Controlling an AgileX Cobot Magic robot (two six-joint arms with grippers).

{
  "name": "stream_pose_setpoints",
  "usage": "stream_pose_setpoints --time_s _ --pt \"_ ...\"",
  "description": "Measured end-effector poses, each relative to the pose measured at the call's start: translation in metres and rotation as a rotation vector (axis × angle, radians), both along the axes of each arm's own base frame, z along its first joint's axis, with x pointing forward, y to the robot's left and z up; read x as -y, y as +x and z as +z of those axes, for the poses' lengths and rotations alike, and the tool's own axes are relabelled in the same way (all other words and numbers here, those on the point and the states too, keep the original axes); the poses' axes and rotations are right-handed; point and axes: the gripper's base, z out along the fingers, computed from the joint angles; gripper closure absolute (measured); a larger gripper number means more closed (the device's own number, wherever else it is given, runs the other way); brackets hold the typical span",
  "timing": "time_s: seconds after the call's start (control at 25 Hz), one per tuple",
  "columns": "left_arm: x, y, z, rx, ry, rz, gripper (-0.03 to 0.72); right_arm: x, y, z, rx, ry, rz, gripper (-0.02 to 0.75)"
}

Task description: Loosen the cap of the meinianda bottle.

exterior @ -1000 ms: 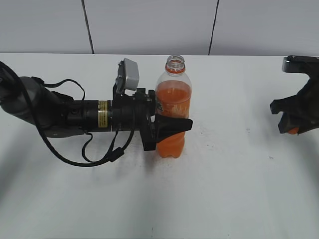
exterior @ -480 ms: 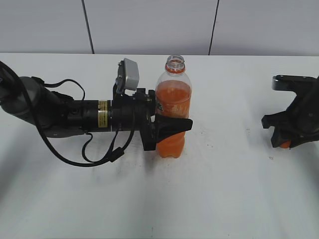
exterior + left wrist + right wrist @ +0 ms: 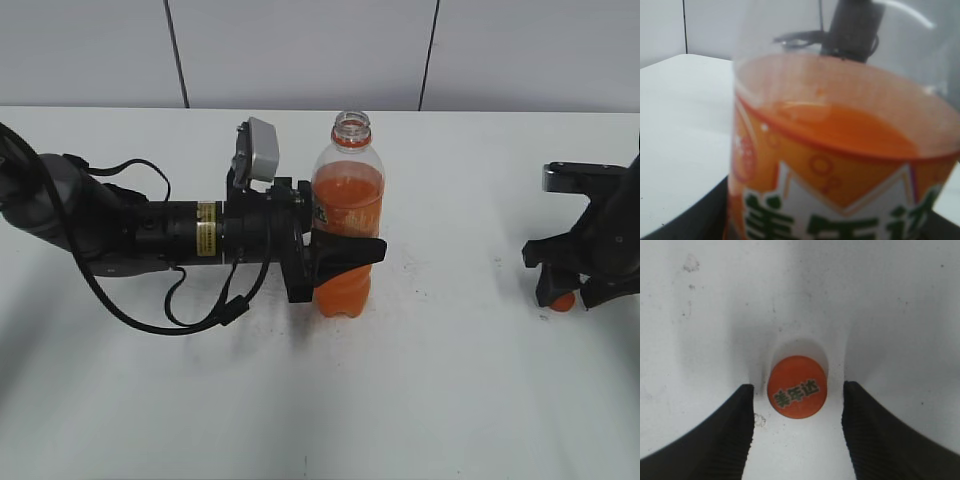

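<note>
Meinianda bottle: clear glossy plastic, printed label film. Cap: smooth matt orange plastic. Right pincer: matt black, ribbed inner faces. Table: matt white, faintly scuffed and speckled.

A tall clear plastic bottle of orange liquid stands uncapped on the white table, clamped by the left black gripper. Well apart, the right black gripper hangs over a small orange cap.
</note>
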Motion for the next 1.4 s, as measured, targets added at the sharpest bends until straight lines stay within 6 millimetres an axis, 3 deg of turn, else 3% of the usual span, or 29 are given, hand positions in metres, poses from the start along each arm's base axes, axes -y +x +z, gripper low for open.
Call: stream_pose_setpoints --time_s 0.2,0.36,0.48,0.72,0.92,1.4 --pt "0.0 0.0 0.0 0.0 0.0 0.0 0.263 0.0 -0.002 -0.003 -0.047 0.005 -0.003 0.285" --pt "0.0 0.0 0.0 0.0 0.0 0.0 0.263 -0.002 0.005 0.008 -0.065 0.02 -0.009 0.279" --pt "0.0 0.0 0.0 0.0 0.0 0.0 0.247 -0.004 0.014 0.027 -0.041 0.03 -0.008 0.278" --pt "0.0 -0.001 0.0 0.001 0.004 -0.007 0.125 -0.005 0.024 0.066 0.049 0.041 -0.004 0.278" --pt "0.0 -0.001 0.001 0.006 0.004 -0.008 0.104 -0.005 0.026 0.086 0.101 0.045 -0.001 0.278" --pt "-0.001 -0.001 0.063 0.147 -0.063 0.002 0.101 -0.006 0.038 0.131 0.217 0.056 0.005 0.278"
